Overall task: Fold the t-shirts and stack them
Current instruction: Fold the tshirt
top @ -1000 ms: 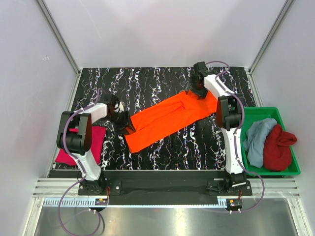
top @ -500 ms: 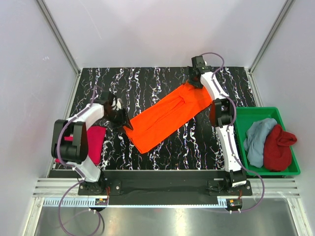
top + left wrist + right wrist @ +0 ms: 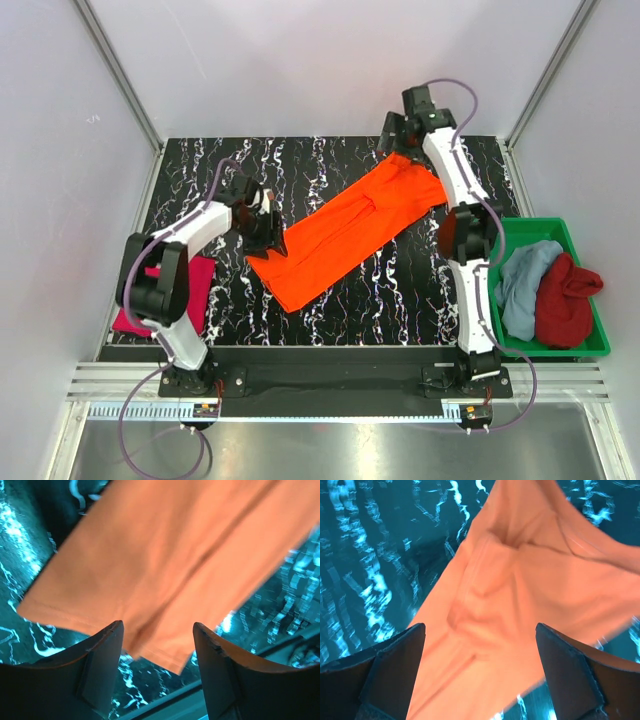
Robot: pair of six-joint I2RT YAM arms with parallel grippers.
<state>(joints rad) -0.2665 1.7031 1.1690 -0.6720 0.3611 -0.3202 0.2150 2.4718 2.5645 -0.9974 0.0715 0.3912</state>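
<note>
Magenta-pink cloth is lying nearest the arm bases: a folded t-shirt (image 3: pixel 195 282) is sitting at the near left of the black marbled table (image 3: pixel 330 165), partly under the left arm. Level with it on the right, the green tray (image 3: pixel 550 350) is holding the light blue t-shirt (image 3: pixel 520 282) and the dark red t-shirt (image 3: pixel 566 302), bunched together.

Between them, the orange t-shirt (image 3: pixel 345 235) is lying flat as a long narrow strip, its long axis running diagonally from the near left to the far right.

The left gripper (image 3: pixel 265 228) is hovering at the strip's near-left end. In its wrist view the fingers are standing apart, with the hem and corner of the cloth just beyond and below them and nothing pinched.

At the far-right end, the right gripper (image 3: pixel 398 140) is hanging over the collar and sleeve folds with its fingers spread wide and also empty.

Each arm is sitting at its own end of the strip, so I am judging that a straightening is coming next, turning the strip out of that diagonal.

No brand, label or writing is showing on any shirt or on the tray.
</note>
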